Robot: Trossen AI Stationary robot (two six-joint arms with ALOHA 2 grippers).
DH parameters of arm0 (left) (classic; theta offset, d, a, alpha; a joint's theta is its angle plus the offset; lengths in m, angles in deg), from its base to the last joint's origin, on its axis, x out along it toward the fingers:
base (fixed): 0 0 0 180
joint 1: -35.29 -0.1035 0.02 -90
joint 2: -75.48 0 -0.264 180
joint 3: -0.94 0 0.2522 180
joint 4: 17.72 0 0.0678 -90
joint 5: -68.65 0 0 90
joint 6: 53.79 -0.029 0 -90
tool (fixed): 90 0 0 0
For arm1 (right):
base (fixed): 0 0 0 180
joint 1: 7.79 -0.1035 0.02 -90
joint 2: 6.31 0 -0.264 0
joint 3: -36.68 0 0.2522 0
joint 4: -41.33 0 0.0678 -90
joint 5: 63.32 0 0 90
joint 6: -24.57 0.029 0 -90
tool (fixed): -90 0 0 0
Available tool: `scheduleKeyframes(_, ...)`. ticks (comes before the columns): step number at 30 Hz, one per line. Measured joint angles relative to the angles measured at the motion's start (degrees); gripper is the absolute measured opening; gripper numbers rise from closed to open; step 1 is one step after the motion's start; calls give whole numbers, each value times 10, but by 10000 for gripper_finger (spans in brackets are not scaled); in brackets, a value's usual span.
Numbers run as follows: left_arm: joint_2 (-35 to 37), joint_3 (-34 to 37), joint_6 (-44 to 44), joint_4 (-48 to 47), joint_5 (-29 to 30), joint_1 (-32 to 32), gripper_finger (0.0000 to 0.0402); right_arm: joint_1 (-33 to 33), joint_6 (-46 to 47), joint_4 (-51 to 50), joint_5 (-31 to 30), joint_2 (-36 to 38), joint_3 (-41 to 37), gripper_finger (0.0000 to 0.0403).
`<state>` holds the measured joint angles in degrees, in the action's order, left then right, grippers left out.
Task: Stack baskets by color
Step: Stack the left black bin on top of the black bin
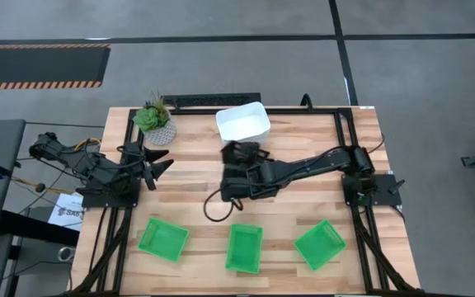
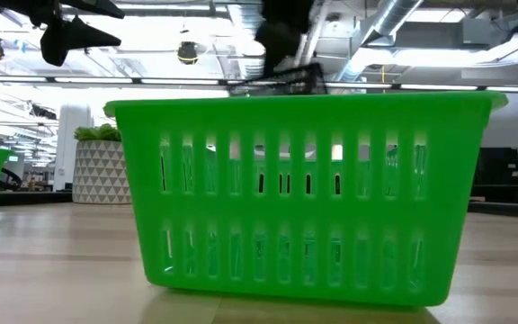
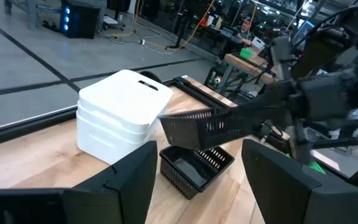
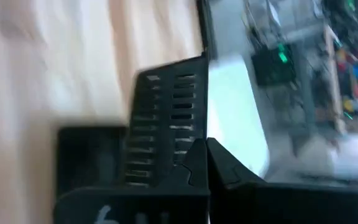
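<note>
From above, the white baskets (image 1: 243, 122) are seen nested in one pile at the far edge of the tabletop (image 1: 196, 198), near its middle. Three green baskets (image 1: 244, 247) lie apart in a row along the near edge, not yet stacked. The right gripper (image 1: 239, 157) is reached across to the middle of the table, just in front of the white pile, with a black basket (image 1: 242, 151) under it. The left gripper (image 1: 160, 166) waits near the left edge, beside the potted plant (image 1: 155, 121).

At table height, one green basket (image 2: 304, 193) fills the view; behind its rim the black basket (image 2: 281, 81) is seen lifted clear of the table.

From the left wrist, the left fingers (image 3: 126, 180) stand wide with nothing between them. The black basket (image 3: 197, 127) is held tilted by its rim above another black basket (image 3: 194, 167) resting beside the white pile (image 3: 120, 115).

From the right wrist, the right gripper (image 4: 205, 155) is closed on the perforated wall of the black basket (image 4: 166, 121).

One black basket appears to be in hand. Next, the held basket would need levelling and squaring over the lower one before lowering and release.
</note>
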<state>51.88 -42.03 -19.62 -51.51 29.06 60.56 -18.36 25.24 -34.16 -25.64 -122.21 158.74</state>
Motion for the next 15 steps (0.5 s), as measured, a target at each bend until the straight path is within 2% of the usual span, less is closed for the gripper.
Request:
scheduleKeyframes(5,0,0,-15,0,0,0,224,-13,42,27,-19,42,-103,0)
scheduleKeyframes(12,0,0,-23,-3,0,0,224,-46,40,187,-70,101,-258,0)
scheduleKeyframes(15,0,0,-22,-3,0,0,224,-47,40,235,-74,103,-297,0)
